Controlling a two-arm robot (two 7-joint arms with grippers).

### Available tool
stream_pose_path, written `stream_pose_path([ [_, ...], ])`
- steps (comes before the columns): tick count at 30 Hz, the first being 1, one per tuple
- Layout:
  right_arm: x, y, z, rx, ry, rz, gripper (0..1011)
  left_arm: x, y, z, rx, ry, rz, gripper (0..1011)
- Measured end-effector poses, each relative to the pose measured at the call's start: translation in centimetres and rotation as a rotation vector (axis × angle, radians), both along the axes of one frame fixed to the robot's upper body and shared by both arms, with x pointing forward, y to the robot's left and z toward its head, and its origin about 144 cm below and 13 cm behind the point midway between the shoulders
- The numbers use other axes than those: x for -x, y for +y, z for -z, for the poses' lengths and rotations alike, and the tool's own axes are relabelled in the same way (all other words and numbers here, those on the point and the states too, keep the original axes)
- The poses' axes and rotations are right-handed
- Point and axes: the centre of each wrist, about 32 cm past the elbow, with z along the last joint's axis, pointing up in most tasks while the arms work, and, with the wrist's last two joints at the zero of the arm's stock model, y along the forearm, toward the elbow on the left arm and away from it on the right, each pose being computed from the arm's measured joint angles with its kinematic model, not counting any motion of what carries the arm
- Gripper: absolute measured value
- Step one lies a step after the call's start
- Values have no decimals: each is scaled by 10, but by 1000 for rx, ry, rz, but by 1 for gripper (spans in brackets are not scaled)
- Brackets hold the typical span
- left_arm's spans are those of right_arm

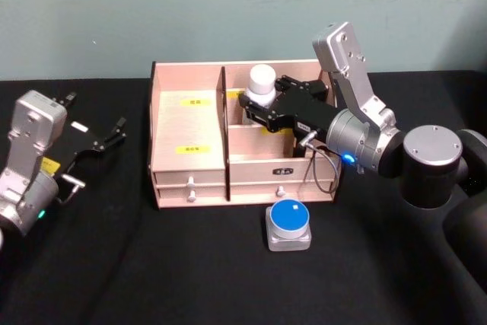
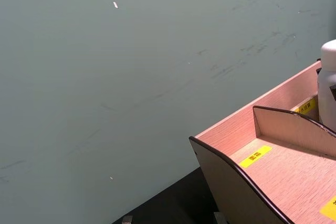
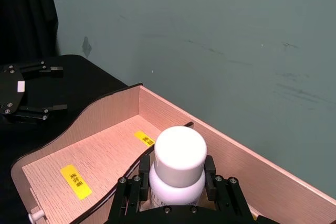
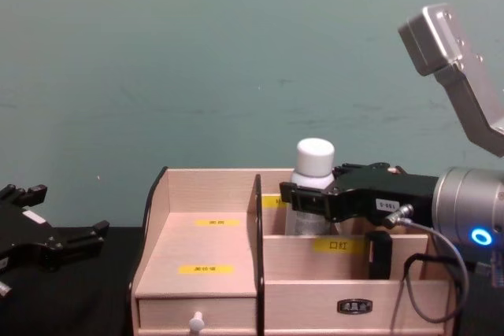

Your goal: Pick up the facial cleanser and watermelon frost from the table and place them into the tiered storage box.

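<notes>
The left gripper (image 1: 95,118) is held above the left edge of the black worktop (image 1: 152,264), its fingers spread wide and empty. The tiered storage box (image 1: 190,123) is set mid-worktop, toward the back edge. The facial cleanser (image 1: 261,81), a white-capped bottle, is held upright in the box's rear right compartment, clamped between the fingers of the right gripper (image 1: 262,103). The watermelon frost (image 1: 288,224), a blue-lidded jar, is seen on the worktop just in front of the box.

Matt pale grained wood of the tiered storage box (image 1: 190,123), smooth white plastic facial cleanser (image 1: 262,81), matt black cloth (image 1: 152,264)
</notes>
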Motion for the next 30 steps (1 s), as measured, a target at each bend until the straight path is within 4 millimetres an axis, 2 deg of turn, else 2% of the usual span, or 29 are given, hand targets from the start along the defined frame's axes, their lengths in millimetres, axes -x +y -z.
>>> stream_pose_path([
  [5,0,0,0,0,0,0,604,0,0,0,0,0,0,1001],
  [8,0,0,0,0,1,0,683,0,0,0,0,0,0,1001],
  [9,0,0,0,0,1,1,737,0,0,0,0,0,0,1001],
  [13,1,-1,-1,-8,-30,12,811,0,0,0,0,0,0,1001],
  [14,2,-2,-2,-13,-48,17,867,0,0,0,0,0,0,1001],
  [18,3,-4,-5,-30,-97,21,979,0,0,0,0,0,0,1001],
  [30,19,-11,-23,-34,-147,12,1002,0,0,0,0,0,0,1001],
])
